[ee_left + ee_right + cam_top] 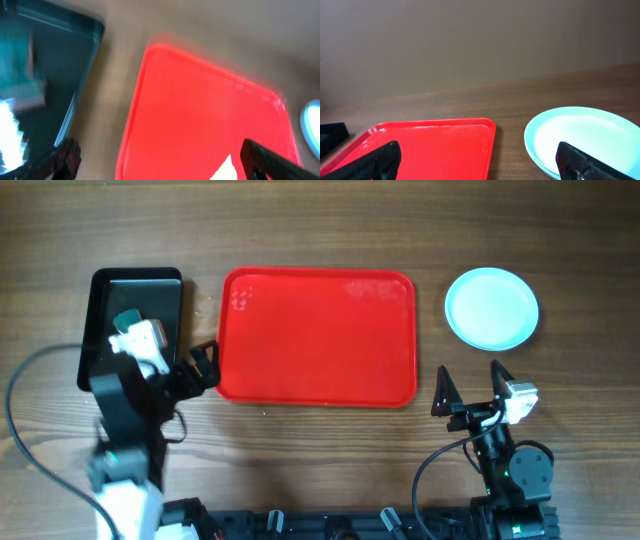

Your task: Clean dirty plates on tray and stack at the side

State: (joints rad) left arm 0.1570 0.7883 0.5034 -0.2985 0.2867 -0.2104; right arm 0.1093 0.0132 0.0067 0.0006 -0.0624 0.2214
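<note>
The red tray (318, 340) lies in the middle of the table with nothing on it. The pale blue plates (491, 308) sit in one stack on the table right of the tray. My left gripper (205, 367) is open and empty at the tray's left edge. My right gripper (470, 377) is open and empty, below the stack and off the tray's front right corner. The blurred left wrist view shows the tray (200, 115) between my open fingers (165, 167) and a plate edge (312, 125). The right wrist view shows the tray (430, 145), the stack (585, 132) and open fingers (480, 167).
A black glossy tray (110, 310) lies at the left, partly under my left arm, with a teal sponge (127, 319) on it; both also show in the left wrist view (60, 85), sponge (20, 60). Bare wooden table surrounds the trays.
</note>
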